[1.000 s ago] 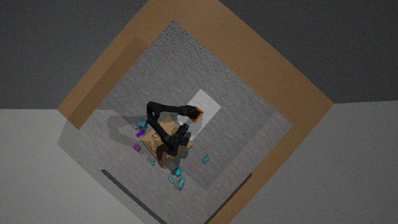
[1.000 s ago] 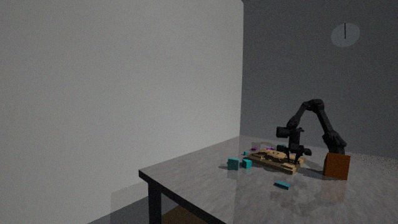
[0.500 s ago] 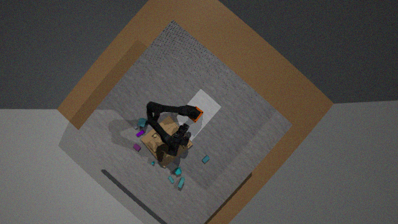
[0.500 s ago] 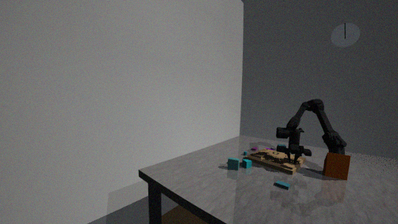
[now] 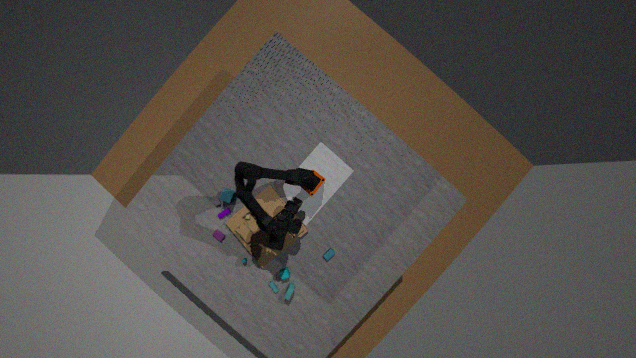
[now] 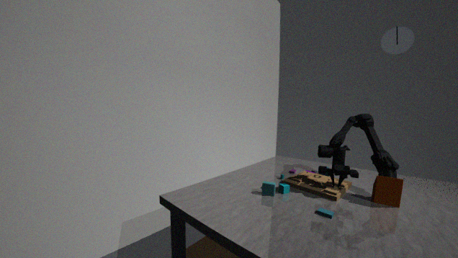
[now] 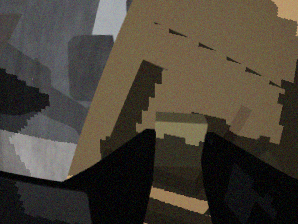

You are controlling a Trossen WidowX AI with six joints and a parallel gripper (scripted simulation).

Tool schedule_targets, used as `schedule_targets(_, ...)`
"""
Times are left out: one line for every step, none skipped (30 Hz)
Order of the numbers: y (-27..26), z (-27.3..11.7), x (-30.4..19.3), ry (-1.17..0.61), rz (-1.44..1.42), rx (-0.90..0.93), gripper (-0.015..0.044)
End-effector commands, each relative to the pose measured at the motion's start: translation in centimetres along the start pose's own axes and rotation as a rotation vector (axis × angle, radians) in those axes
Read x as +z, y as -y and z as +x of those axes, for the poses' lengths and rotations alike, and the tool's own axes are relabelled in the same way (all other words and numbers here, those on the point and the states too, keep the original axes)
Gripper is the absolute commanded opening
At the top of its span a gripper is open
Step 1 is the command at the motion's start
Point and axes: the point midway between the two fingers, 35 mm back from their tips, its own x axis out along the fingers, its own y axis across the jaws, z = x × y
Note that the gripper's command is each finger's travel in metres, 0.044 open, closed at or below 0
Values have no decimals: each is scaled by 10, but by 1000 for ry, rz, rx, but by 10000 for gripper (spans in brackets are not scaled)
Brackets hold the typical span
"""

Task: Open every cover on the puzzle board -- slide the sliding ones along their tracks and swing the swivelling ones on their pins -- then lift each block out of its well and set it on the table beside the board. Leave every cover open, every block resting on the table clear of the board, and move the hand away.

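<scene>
The worktop bore the puzzle board, partly hidden by the arm. The end effector gripped a pale, squarish piece over the board; shadow obscured its lower part. No writing was legible.

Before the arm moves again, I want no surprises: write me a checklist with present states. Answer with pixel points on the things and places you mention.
1. Jaws [image 5: 273,242] [image 6: 337,187] shut on something: ok, they grip the pale knob [image 7: 181,131].
2. Jaws over the puzzle board [image 5: 270,196] [image 6: 347,186] [image 7: 107,107]: ok.
3. Orange box [image 6: 387,192] standing apart from the jaws: ok.
4. Purple block [image 5: 224,213] off the board: ok.
5. Hand moved away from the board: not ok, it is down at it.
6. Every cover open: cannot tell, arm and shadow hide parts.
</scene>
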Motion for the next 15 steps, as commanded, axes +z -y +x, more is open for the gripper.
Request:
schedule_targets(1, -6, 1, 4, 3, -2, 80)
schedule_targets(1, -7, 1, 4, 3, -2, 80)
schedule_targets(1, -8, 1, 4, 3, -2, 80)
schedule_targets(1, -10, 1, 4, 3, -2, 80)
schedule_targets(1, -11, 1, 4, 3, -2, 80)
schedule_targets(2, -12, 1, 4, 3, -2, 80)
schedule_targets(2, -13, 1, 4, 3, -2, 80)
schedule_targets(2, -15, 1, 4, 3, -2, 80)
schedule_targets(2, -16, 1, 4, 2, -2, 80)
schedule_targets(2, -17, 1, 4, 2, -2, 80)
schedule_targets(2, -19, 1, 4, 2, -2, 80)
schedule_targets(2, -20, 1, 4, 2, -2, 80)
schedule_targets(2, -21, 1, 3, 2, -2, 80)
schedule_targets(2, -23, 1, 3, 2, -2, 80)
schedule_targets(2, -24, 1, 3, 2, -2, 80)
